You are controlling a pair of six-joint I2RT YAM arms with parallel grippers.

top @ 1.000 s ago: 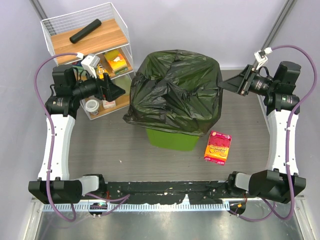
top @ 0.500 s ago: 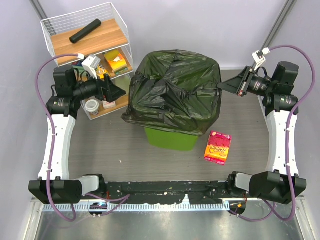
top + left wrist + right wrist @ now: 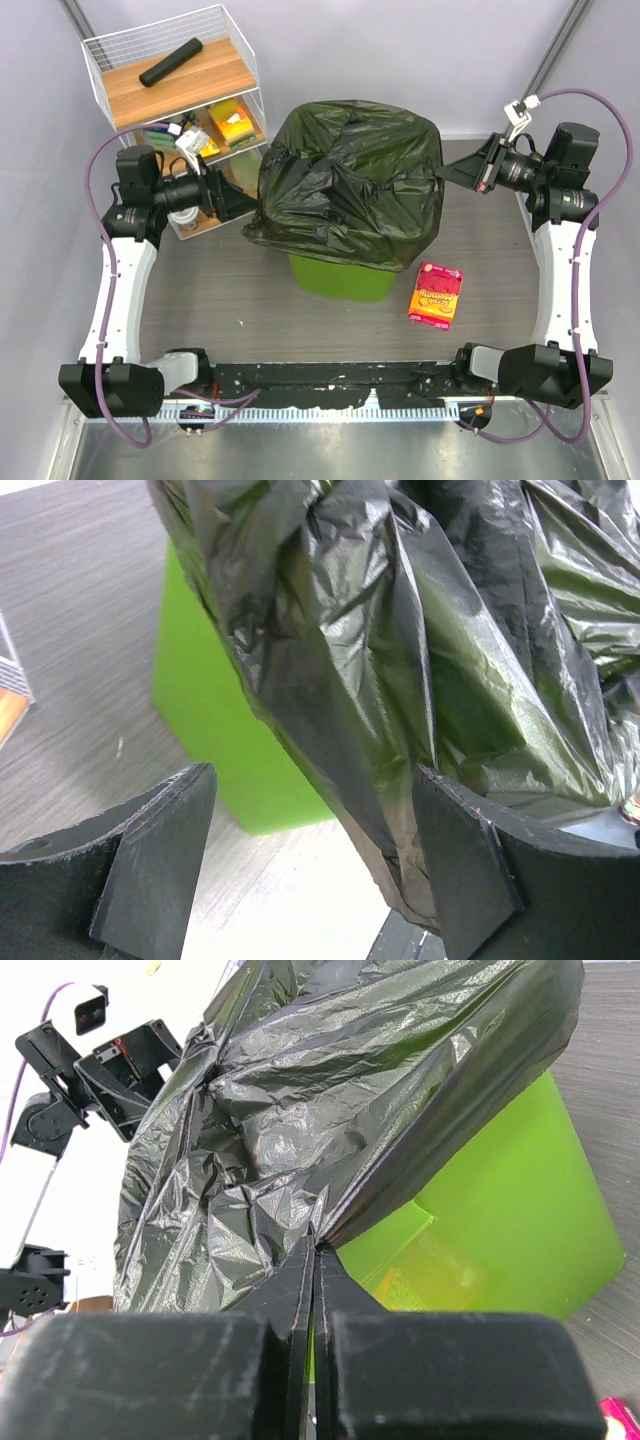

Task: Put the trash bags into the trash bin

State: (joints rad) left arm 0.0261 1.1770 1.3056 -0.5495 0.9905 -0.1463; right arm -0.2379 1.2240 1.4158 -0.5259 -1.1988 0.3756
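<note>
The bag (image 3: 350,180) is draping over the bin (image 3: 340,278).
The right pincer (image 3: 315,1260) is clamping its edge; the left pincer (image 3: 315,810) is hanging apart beside it.

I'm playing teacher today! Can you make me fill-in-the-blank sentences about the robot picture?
The black trash bag is draped over the ___ bin.
On the left gripper, the jaws are ___.
On the right gripper, the jaws are ___ on the bag's edge.
The black roll lies on the wire rack's ___ shelf.
Missing words: green; open; shut; top.
</note>
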